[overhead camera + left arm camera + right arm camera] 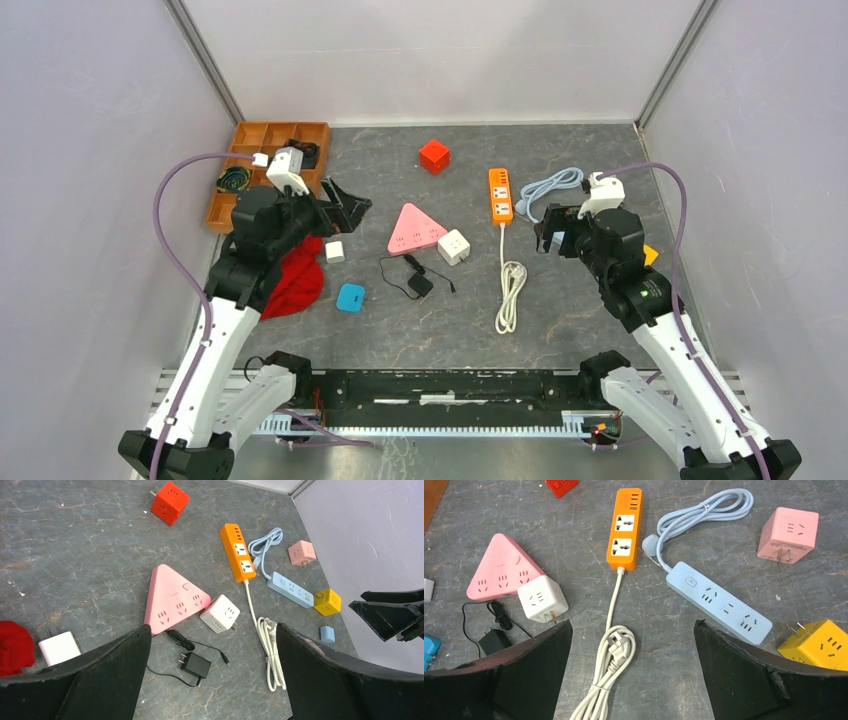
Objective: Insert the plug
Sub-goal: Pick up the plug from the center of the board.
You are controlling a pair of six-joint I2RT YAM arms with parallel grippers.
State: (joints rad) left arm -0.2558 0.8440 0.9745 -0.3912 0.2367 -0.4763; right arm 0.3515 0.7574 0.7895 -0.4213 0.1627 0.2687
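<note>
A black adapter plug (418, 284) with a thin cable lies on the grey table in front of a pink triangular power strip (415, 229). Both also show in the left wrist view, the plug (195, 665) below the strip (170, 600). An orange power strip (500, 194) has a coiled white cord (511, 290) ending in a white plug (616, 647). A light blue strip (719, 602) lies to the right. My left gripper (345, 205) is open and empty, above the table left of the pink strip. My right gripper (548, 228) is open and empty, right of the orange strip.
A white cube socket (454, 246) touches the pink strip. A red cube (434, 156) sits at the back. A wooden tray (262, 135) is at the back left. A red cloth (297, 280), a white charger (335, 251) and a blue cube (351, 297) lie left. Pink (787, 535) and yellow (819, 642) cubes lie right.
</note>
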